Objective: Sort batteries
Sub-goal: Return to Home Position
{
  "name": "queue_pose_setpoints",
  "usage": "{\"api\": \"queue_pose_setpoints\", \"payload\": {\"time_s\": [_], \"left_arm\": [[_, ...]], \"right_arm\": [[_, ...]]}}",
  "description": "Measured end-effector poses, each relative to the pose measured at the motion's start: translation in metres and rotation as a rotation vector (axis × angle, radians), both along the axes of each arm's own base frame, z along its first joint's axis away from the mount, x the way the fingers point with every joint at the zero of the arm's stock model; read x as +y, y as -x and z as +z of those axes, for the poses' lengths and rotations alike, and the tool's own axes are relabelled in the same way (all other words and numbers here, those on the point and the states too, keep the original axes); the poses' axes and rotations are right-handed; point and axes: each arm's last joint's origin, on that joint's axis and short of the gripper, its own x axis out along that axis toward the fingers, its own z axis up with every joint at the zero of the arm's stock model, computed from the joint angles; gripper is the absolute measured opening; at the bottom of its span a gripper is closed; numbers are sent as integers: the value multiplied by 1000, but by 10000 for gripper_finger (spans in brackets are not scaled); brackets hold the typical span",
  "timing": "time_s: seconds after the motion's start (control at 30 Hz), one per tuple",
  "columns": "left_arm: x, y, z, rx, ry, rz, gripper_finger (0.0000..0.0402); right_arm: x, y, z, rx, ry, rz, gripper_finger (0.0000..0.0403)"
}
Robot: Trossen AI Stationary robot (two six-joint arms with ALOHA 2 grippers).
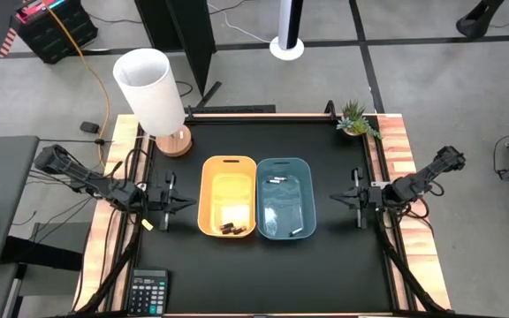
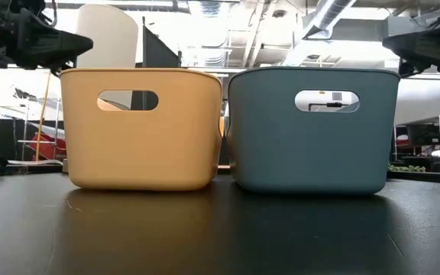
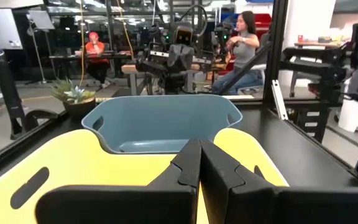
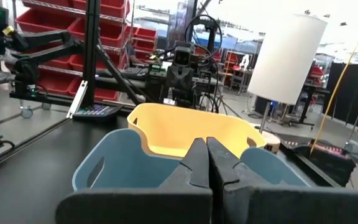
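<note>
From above, dark batteries [image 1: 231, 229] lie in the orange bin [image 1: 205, 194] and silver batteries [image 1: 277, 180] in the blue bin [image 1: 312, 194]; at table height the bins stand side by side; the wrist views show left gripper [image 3: 201, 147] and right gripper [image 4: 206, 144] pinched closed, empty.

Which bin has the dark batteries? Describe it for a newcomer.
Two plastic bins stand side by side in the middle of the black table. Take the yellow-orange plastic bin, on the side of the white cylindrical lamp. Unlike the blue-grey plastic bin, it holds small dark batteries, not silvery batteries.
</note>
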Motion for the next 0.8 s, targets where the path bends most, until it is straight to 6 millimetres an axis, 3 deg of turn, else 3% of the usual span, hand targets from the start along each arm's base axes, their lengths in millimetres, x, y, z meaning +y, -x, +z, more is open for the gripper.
{"api": "queue_pose_setpoints", "payload": {"time_s": [0.53, 0.8], "left_arm": [[10, 23, -12, -16, -4, 14, 0], [9, 22, -14, -5, -16, -25, 0]], "right_arm": [[-2, 2, -5, 38, 31, -3, 0], [-2, 2, -6, 40, 27, -3, 0]]}}
